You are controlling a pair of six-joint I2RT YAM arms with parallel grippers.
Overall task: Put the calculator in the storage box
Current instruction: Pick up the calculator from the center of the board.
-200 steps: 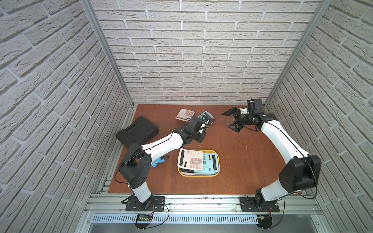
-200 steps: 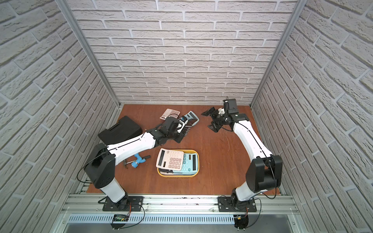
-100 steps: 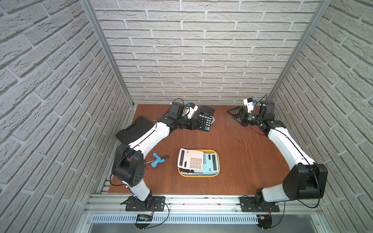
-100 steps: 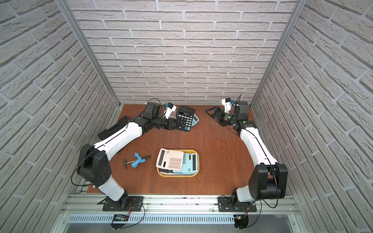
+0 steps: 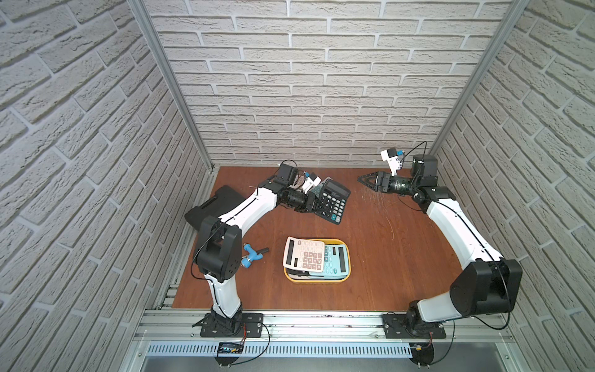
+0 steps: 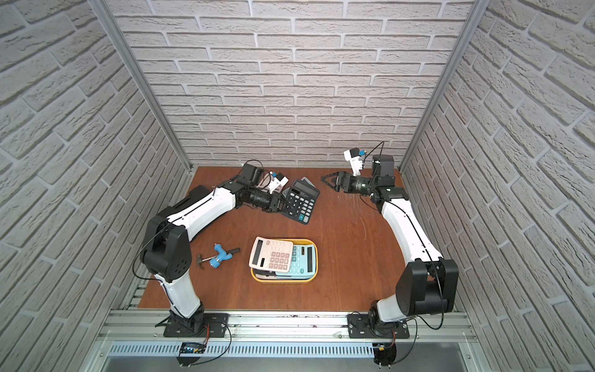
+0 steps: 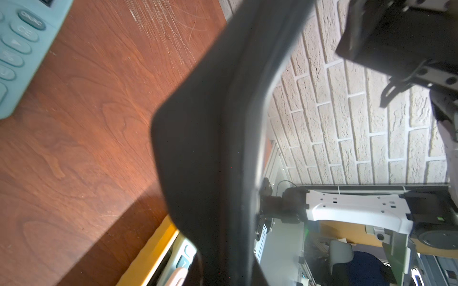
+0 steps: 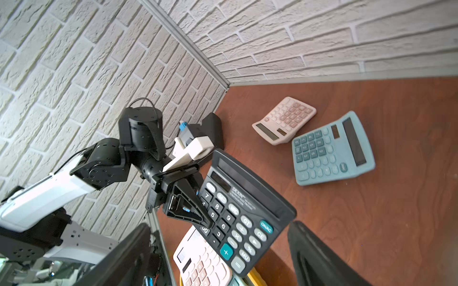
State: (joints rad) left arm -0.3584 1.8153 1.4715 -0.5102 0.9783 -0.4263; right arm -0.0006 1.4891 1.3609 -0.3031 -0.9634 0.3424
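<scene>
The left hand (image 5: 315, 206) is shut tight on the black calculator (image 5: 333, 201), pinching its edge; it holds it up off the tabletop (image 5: 386, 257), near the upper middle in both top views. The box (image 5: 317, 279) lies lower in the frame from that hand, near the middle; the left hand is the nearer one. The right hand (image 5: 362, 181) hangs at the upper right, wide, with nothing in it.

The black calculator's long side runs up and down the frame, a bit tilted; the box's long side runs left to right, so I think it needs a turn before it goes in.

Count: one box; five calculators for sure. A pink calculator (image 5: 304, 257) and a blue calculator (image 5: 335, 262) lie piled in the box, with something dark under them that I cannot make out; in the right wrist view a second pink one (image 8: 285, 120) and a second blue one (image 8: 332, 148) lie on the tabletop near the wall. There is also one black case (image 5: 214, 204) and one blue tool (image 5: 252, 256).
</scene>
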